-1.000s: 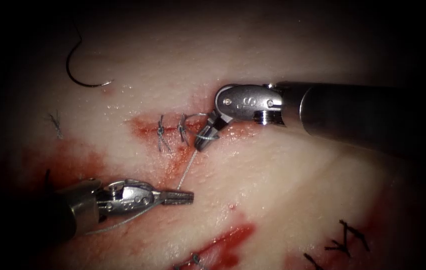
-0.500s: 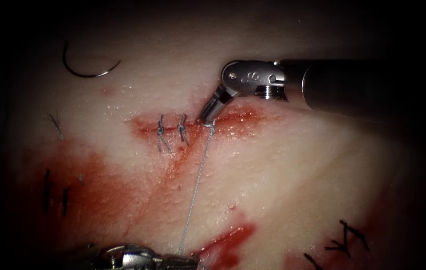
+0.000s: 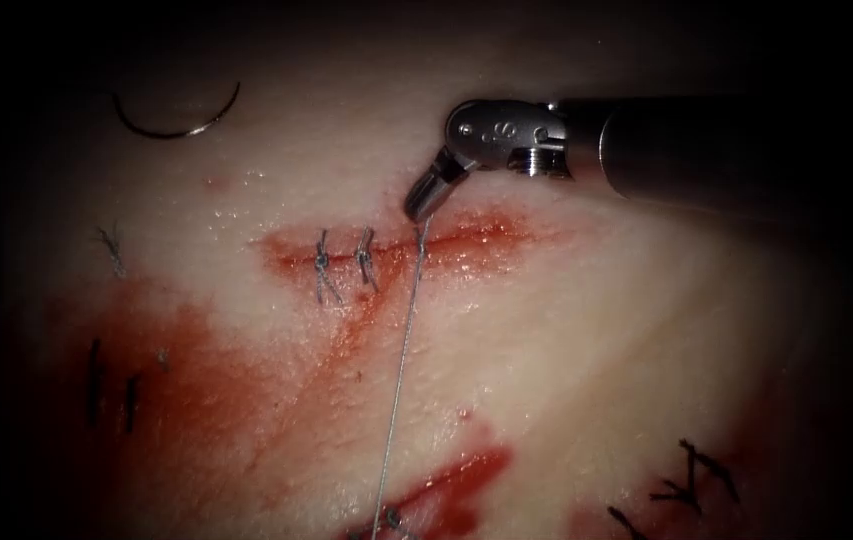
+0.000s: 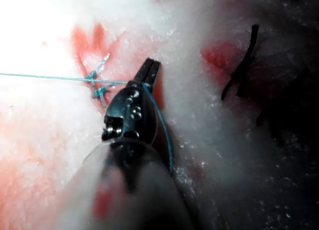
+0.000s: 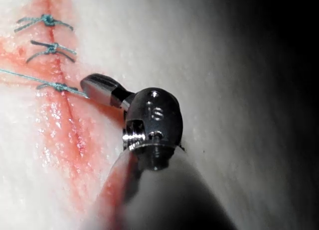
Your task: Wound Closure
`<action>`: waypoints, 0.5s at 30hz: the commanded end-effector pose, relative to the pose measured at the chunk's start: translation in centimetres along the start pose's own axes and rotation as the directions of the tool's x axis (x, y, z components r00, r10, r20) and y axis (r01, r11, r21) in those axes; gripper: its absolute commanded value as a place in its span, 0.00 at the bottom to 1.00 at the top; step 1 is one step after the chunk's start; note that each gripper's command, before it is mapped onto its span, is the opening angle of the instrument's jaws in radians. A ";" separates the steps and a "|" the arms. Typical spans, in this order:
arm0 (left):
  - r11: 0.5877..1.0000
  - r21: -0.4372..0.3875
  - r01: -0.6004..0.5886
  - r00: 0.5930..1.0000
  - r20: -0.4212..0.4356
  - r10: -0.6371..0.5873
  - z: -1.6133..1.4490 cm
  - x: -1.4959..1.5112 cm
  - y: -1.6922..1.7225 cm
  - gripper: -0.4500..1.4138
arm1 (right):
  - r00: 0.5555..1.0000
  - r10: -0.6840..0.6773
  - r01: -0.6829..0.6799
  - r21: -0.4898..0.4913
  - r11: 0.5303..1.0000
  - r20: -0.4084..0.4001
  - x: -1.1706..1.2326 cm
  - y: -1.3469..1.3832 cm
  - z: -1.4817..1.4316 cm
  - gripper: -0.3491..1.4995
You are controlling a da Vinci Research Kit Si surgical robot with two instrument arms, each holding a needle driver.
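The cut (image 3: 466, 238) runs across the tissue (image 3: 596, 340) with two tied stitches (image 3: 323, 262) at its left part. A third knot (image 3: 419, 250) sits beside them. My right tool (image 3: 424, 205) is just above that knot, jaws shut on the short end of the thread (image 5: 60, 86). The long thread (image 3: 398, 380) runs taut from the knot down to the lower edge. In the left wrist view my left tool (image 4: 149, 70) has its jaws shut on the thread (image 4: 50, 76). The curved needle (image 3: 176, 122) lies free on the tissue at the far upper left, held by neither tool.
Red fluid (image 3: 196, 390) spreads below and left of the cut. A second red wound (image 3: 451, 485) with a knot (image 3: 386, 520) lies at the lower edge. Dark stitches (image 3: 691, 480) sit at lower right, dark marks (image 3: 96, 380) at lower left, a cut thread end (image 3: 111, 250) at left.
My left tool drew the long thread downward and left the endoscope view. My right tool rose above the cut with the short end, the knot cinched down, and the needle slid and turned.
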 end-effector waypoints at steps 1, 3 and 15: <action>1.000 -0.012 0.001 1.000 0.009 -0.001 0.09 -0.06 -0.02 0.00 | 1.000 -0.005 0.005 -0.007 1.000 0.001 0.00 0.12 0.04 0.00; 0.999 -0.036 0.010 1.000 0.026 -0.009 0.12 -0.09 0.07 0.00 | 1.000 0.005 -0.005 -0.028 1.000 -0.001 -0.01 0.17 0.02 0.00; 0.990 -0.135 0.036 0.999 0.014 -0.035 0.39 -0.25 0.36 0.00 | 0.997 0.077 -0.072 -0.167 0.983 0.028 -0.11 0.39 -0.07 0.00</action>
